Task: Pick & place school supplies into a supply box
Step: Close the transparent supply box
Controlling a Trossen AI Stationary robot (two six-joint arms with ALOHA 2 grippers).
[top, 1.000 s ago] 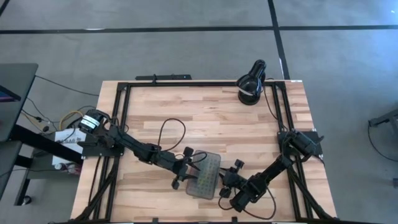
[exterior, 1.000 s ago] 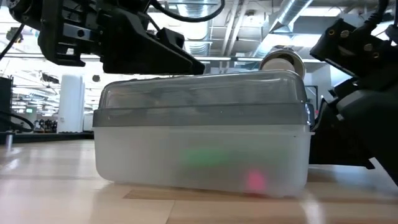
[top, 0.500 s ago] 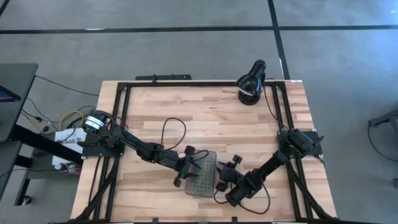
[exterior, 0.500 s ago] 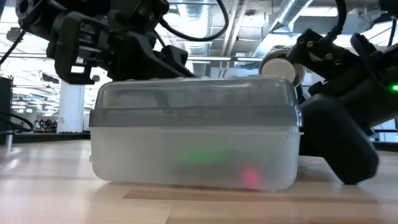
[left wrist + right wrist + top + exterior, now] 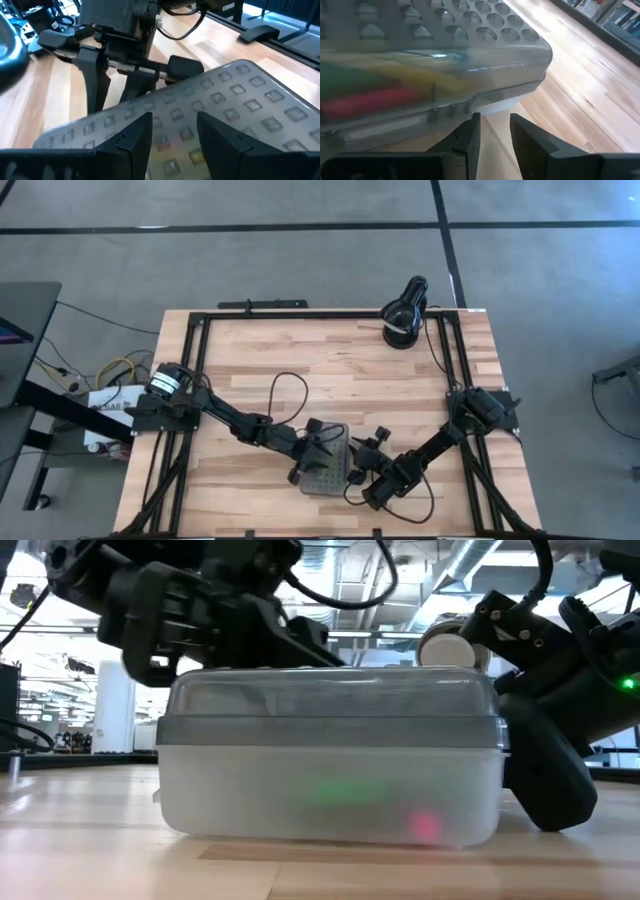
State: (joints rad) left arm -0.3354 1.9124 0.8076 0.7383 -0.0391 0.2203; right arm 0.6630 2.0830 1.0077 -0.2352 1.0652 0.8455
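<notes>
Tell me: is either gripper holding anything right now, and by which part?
Nothing is held. The left gripper is open above the box lid; the right gripper is open beside the box.

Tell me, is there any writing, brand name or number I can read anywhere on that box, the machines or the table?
None can be read.
Supply box: only a raised dotted pattern on its lid, no lettering.
White tag beside the table's left edge: it may carry print, but it is too small to read.
Both arms and the black lamp: no legible marks.
</notes>
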